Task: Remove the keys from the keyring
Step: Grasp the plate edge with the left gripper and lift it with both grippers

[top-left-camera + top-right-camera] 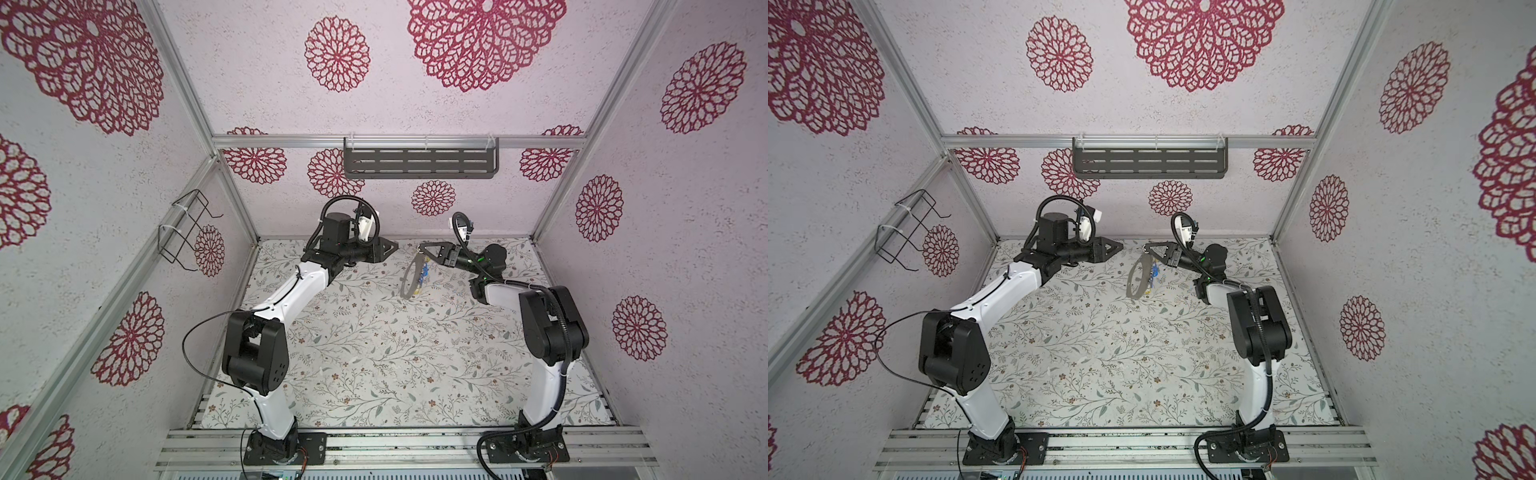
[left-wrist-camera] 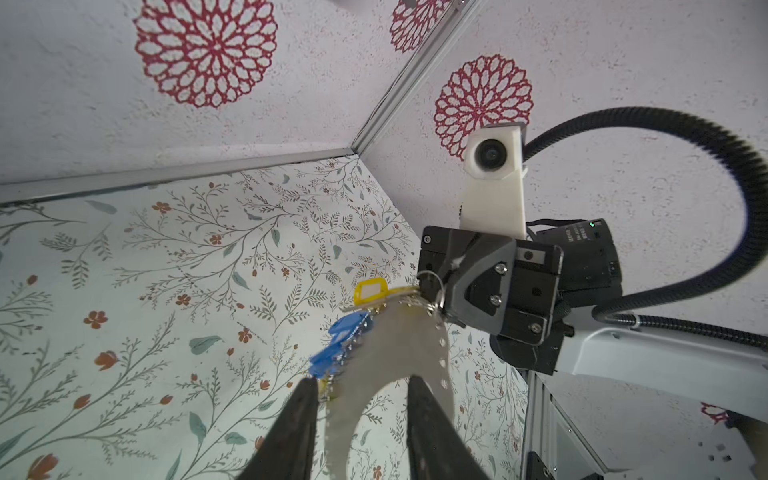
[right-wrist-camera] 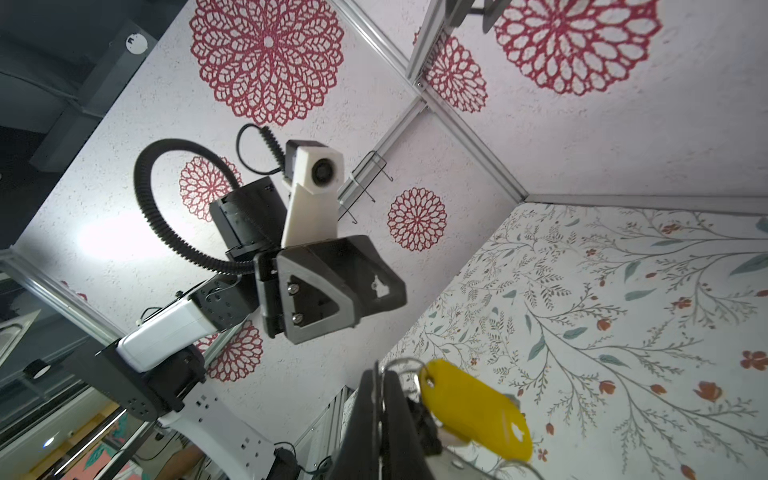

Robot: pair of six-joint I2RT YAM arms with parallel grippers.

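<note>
The grey-brown keyring (image 1: 408, 286) (image 1: 1133, 286) hangs upright above the floral mat in both top views. My right gripper (image 1: 422, 249) (image 1: 1146, 248) is shut on its top edge. Blue and yellow keys (image 1: 424, 272) (image 1: 1154, 272) dangle from the ring on the side facing the right arm. In the left wrist view the keyring (image 2: 399, 345) carries a yellow key (image 2: 370, 291) and blue keys (image 2: 345, 336) under the right gripper (image 2: 444, 301). My left gripper (image 1: 392, 248) (image 2: 362, 379) is open, a short way left of the ring, holding nothing. The right wrist view shows the yellow key (image 3: 478, 411) beside the shut right gripper (image 3: 380, 374).
A floral mat (image 1: 374, 353) covers the floor. A black slotted shelf (image 1: 419, 162) hangs on the back wall and a wire rack (image 1: 187, 228) on the left wall. Aluminium posts frame the corners.
</note>
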